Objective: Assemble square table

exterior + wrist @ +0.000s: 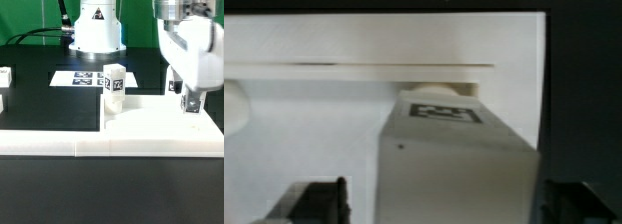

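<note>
The white square panel (150,125) lies flat on the black table. One short white tagged leg (114,82) stands upright at the panel's corner towards the exterior view's left. My gripper (189,104) reaches down onto the panel's side towards the exterior view's right. In the wrist view a second white leg (455,160) with its tag (441,110) runs between my fingers (324,200). One finger stands a little off the leg and the other is right beside it. My gripper (446,205) is open around this leg. The panel (295,150) and the black table fill the background.
The long low white L-shaped rail (110,148) runs along the panel's near edge. The marker board (82,78) lies behind the panel by the robot base (96,35). Two more white tagged parts (3,76) sit at the exterior view's left edge.
</note>
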Controlling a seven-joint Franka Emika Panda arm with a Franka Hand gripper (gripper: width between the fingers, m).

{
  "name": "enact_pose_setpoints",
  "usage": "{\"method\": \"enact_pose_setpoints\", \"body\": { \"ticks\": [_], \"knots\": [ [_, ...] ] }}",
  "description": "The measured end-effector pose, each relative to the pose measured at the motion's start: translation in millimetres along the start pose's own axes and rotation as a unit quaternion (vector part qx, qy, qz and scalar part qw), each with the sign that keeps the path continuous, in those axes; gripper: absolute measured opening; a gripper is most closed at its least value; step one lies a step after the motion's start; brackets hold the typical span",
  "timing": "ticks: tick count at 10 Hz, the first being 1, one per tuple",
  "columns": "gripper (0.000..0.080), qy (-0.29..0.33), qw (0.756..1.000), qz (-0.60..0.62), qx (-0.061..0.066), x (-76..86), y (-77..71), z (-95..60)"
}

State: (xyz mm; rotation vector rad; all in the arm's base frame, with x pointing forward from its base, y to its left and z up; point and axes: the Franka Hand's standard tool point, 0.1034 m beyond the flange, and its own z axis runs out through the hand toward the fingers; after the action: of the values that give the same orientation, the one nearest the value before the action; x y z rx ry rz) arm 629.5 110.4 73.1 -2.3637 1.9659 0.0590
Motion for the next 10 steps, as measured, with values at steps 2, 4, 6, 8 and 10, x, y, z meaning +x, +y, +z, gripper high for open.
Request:
{"method": "enact_pose_setpoints", "body": {
  "ticks": [2,4,6,8,10],
  "knots": [
    [0.0639,0.012,0.993,-0.118,-0.005,-10.3,0.3,1.0],
    [0.0648,0.012,0.984,-0.176,-0.006,-7.8,0.3,0.8],
    [0.0649,0.013,0.967,-0.252,-0.008,-6.9,0.2,0.6],
    [0.0649,0.022,0.91,-0.415,-0.009,-7.1,-5.0,-3.9],
    [0.0649,0.026,0.868,-0.496,-0.003,-10.2,-6.9,-4.5]
  ]
}}
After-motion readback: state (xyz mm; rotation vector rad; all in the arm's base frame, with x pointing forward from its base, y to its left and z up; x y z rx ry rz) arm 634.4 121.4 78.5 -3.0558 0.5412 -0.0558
